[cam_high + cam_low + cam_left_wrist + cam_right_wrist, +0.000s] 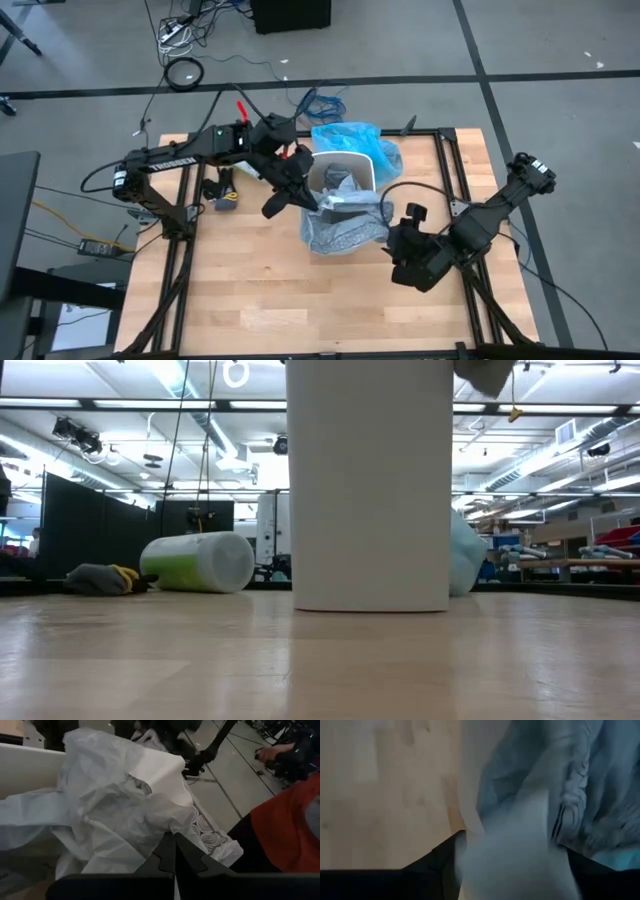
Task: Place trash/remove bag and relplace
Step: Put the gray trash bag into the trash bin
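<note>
Two grippers at white bin (345, 170) rim, left gripper (175, 851) pinching grey liner (345, 225), right gripper (412, 262) state unclear, bare wood nearside.

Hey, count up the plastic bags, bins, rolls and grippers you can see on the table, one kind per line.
Plastic bags: 2, the blue bag and the grey bag
White bin: 1
Roll: 1
Grippers: 2, left gripper and right gripper
Total: 6

A light wooden table (270, 300) fills the frame's lower centre. On it stand a white bin (343, 178), centre, and a white-and-green roll (198, 562) at left, with the blue bag (350, 140) behind the bin.
</note>
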